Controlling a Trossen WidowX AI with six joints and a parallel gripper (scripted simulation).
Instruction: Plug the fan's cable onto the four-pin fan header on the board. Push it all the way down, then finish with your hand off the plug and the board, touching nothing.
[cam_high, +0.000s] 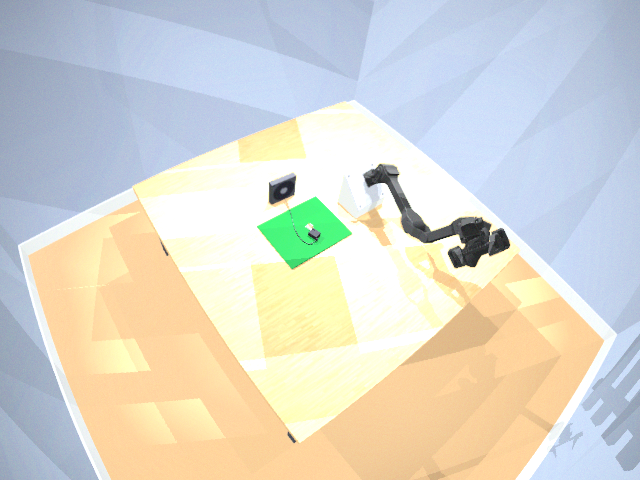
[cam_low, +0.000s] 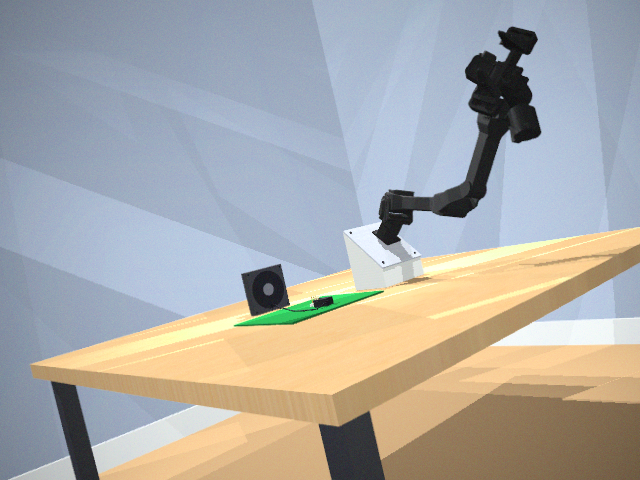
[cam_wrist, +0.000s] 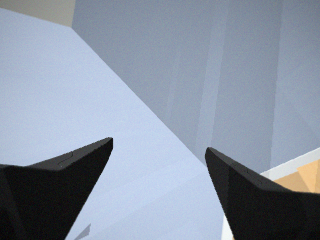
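Note:
The green board (cam_high: 279, 240) (cam_low: 361, 296) lies flat on the table. A small white header (cam_high: 309, 226) stands near its middle; its pins are too small to count. The black plug (cam_high: 314, 234) (cam_low: 323, 301) is on the board right beside the header. In these small views I cannot tell whether they touch. A thin dark cable (cam_high: 310, 243) curves over the board from the plug to the square dark fan (cam_high: 282, 189) (cam_low: 267, 289), which stands upright by the board's edge. My gripper (cam_wrist: 159, 147) is open with nothing between its fingers, raised high and far from the plug and board.
The arm's white wedge-shaped base (cam_high: 356, 198) (cam_low: 367, 271) stands on the table close to the board, on the side away from the fan. The arm stretches from it toward the table's right corner in the top view. The wrist view shows only walls and a bit of floor.

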